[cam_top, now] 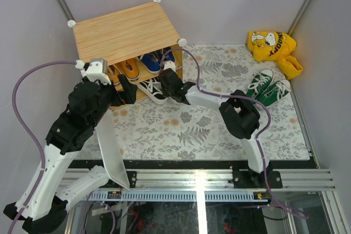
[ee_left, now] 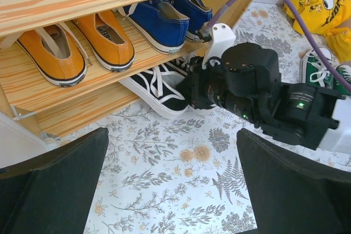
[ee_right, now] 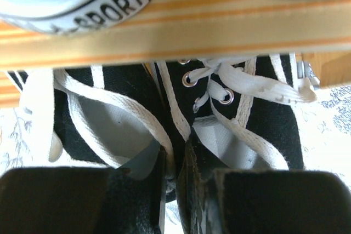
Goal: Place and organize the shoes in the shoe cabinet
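Note:
The shoe cabinet [cam_top: 123, 31] stands at the back left with its front open. On its upper shelf are an orange pair [ee_left: 77, 47] and a blue pair [ee_left: 164, 20]. My right gripper [ee_right: 178, 173] is shut on a black pair of sneakers [ee_right: 109, 113], pinching their inner sides together at the mouth of the lower shelf [ee_left: 82, 110]. The black pair lies half in, half out [cam_top: 153, 89]. My left gripper [ee_left: 173, 184] is open and empty over the floral mat, just in front of the cabinet. A green pair [cam_top: 267, 87] lies on the mat at the right.
The cabinet's white door panel [cam_top: 112, 152] hangs open toward the near edge, beside my left arm. A yellow cartoon-dog bag [cam_top: 271, 45] lies at the back right corner. Grey walls close in the mat on three sides.

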